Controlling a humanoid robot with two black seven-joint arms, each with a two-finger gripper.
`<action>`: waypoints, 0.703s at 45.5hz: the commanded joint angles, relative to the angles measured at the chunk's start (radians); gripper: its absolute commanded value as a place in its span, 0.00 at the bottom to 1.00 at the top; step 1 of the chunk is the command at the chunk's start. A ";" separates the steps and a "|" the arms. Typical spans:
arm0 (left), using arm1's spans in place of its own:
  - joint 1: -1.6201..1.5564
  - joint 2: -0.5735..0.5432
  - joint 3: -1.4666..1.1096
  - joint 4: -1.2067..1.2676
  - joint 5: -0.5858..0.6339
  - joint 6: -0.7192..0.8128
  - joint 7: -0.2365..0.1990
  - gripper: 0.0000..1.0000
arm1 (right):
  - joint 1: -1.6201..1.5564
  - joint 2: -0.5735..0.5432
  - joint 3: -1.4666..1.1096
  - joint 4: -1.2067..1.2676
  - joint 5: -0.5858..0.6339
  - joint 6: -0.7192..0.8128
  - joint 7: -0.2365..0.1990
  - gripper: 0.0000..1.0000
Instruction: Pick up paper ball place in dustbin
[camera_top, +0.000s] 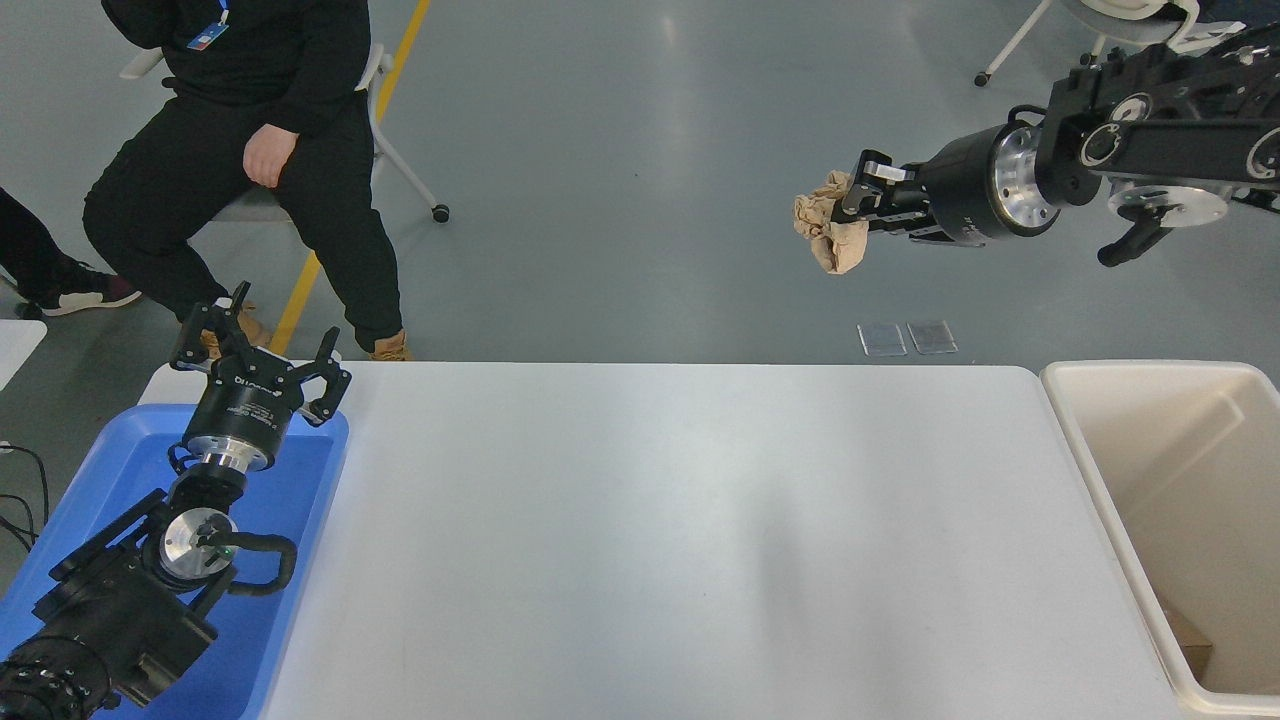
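My right gripper (858, 198) is shut on the tan crumpled paper ball (830, 222) and holds it high above the table, up at the picture's upper right, pointing left. The cream-beige dustbin (1085, 455) stands at the table's right end, below and right of the ball; scraps of brown paper lie at its bottom. My left arm is parked at the lower left, its gripper (260, 352) open over the blue tray (305, 500).
The white table (650, 540) spans the middle. A person in black sits on a chair at the far left (250, 150). Two small clear plates (908, 338) lie on the floor past the table's far edge. Chairs stand at the top right.
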 joint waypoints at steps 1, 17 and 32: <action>0.000 0.000 0.000 0.001 0.000 0.000 0.000 0.99 | -0.032 -0.086 -0.095 -0.060 0.010 -0.060 -0.004 0.00; 0.000 0.000 0.000 0.001 0.000 0.000 0.000 0.99 | -0.290 -0.197 -0.158 -0.354 0.123 -0.083 -0.010 0.00; 0.000 0.000 0.000 0.001 0.000 0.000 0.000 0.99 | -0.647 -0.194 -0.126 -0.657 0.332 -0.138 -0.009 0.00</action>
